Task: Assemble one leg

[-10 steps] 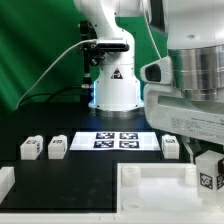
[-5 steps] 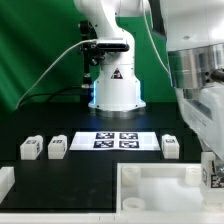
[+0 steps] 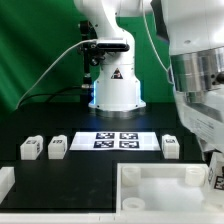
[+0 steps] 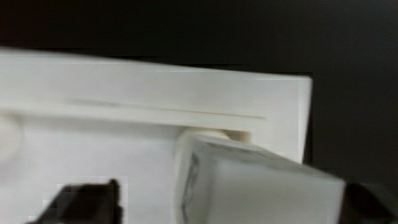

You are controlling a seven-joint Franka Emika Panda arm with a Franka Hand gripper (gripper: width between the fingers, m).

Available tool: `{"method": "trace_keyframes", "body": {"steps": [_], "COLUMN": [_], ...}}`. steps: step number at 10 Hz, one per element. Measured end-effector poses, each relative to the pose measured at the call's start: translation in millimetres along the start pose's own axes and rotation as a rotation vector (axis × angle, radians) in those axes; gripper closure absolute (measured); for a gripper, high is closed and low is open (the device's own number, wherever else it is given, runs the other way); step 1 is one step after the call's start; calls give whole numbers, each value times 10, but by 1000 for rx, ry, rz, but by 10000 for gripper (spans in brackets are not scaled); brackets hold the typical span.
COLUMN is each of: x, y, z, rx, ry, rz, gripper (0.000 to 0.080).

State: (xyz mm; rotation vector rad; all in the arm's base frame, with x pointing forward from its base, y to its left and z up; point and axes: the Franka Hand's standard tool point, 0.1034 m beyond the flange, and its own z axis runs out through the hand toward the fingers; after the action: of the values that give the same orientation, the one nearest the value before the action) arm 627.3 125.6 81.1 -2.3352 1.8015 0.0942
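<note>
Green backdrop (image 3: 30,50) appears only outside; wrist view catches leg (image 4: 249,185) near panel (image 4: 143,100).

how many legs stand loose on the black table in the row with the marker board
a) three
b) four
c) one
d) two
a: the outer left leg and the inner left leg stand on the exterior view's left of the marker board, and the right leg stands on its right.

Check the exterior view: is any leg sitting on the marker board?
No, the marker board carries only its tags; a leg stands beside it on the black table.
</note>
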Motion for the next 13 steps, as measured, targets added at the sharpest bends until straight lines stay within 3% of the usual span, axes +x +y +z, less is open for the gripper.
{"method": "trace_keyframes", "body": {"steps": [4,5,6,7,8,9,10,11,13], "x": [0,-5,-28,-57,-41,-40,-53,-37,-62], "y": [-9,10,45,47,45,45,49,84,70], "z": [-1,13,48,61,57,57,62,73,76], "rx": [-10,-30,-78,-85,-80,-80,-76,-83,-67], "ry": [-4,6,34,37,35,34,30,31,20], "rz": [-454,-605,-812,-872,-853,-852,-774,-644,-430], "gripper": [152,150,150,150,274,274,425,500,504]}}
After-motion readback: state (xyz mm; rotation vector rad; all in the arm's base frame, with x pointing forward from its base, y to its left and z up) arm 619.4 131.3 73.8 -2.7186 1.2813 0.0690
